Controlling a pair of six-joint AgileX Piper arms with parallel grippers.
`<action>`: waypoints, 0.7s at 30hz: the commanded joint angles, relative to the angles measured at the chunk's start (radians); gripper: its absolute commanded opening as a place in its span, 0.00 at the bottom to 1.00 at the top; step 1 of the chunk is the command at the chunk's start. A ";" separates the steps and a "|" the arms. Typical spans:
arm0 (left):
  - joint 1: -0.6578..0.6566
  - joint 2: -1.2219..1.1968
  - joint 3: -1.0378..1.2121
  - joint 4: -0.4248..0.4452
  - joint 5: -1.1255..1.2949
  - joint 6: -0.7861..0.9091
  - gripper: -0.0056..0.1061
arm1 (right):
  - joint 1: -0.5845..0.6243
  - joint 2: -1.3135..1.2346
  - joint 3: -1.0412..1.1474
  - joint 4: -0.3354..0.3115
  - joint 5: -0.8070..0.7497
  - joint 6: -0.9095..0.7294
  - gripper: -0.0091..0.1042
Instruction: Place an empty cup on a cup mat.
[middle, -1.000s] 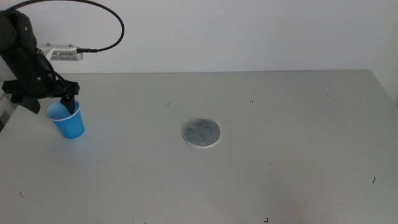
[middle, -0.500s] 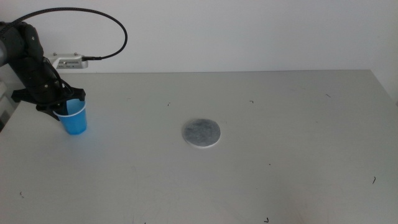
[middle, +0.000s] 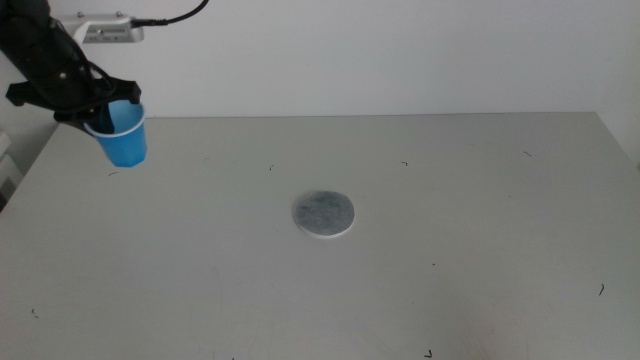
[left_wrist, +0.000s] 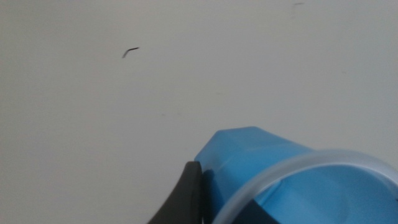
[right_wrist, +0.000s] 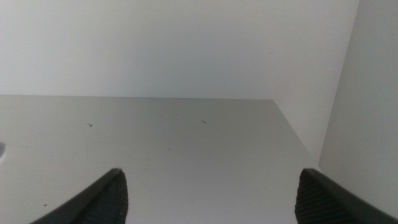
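Carrying the cup to the mat

The table (middle: 480, 200) is big; the mat (middle: 323, 214) lies flat mid-table, well apart from the cup (middle: 125, 138). The left gripper (middle: 100, 108) pinches the cup's rim, holding it up at the far left. Move slowly, keep it upright. The right gripper (right_wrist: 208, 193) waits, jaws apart.

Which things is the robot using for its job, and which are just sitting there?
For the job:
- the cup, pinched at its rim by the left gripper and lifted off the table
- the cup mat, bare, mid-table

Just there:
- the rest of the table top, bare
- the right gripper, open, waiting
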 joint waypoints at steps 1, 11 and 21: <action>-0.035 -0.075 -0.073 -0.025 0.054 -0.006 0.05 | -0.001 -0.027 -0.008 -0.014 -0.075 -0.005 0.91; -0.212 -0.075 -0.222 -0.018 0.168 -0.101 0.05 | -0.001 -0.027 -0.008 -0.014 -0.075 -0.005 0.91; -0.412 -0.015 -0.222 -0.018 0.120 -0.141 0.05 | -0.001 -0.027 -0.008 -0.014 -0.075 -0.005 0.91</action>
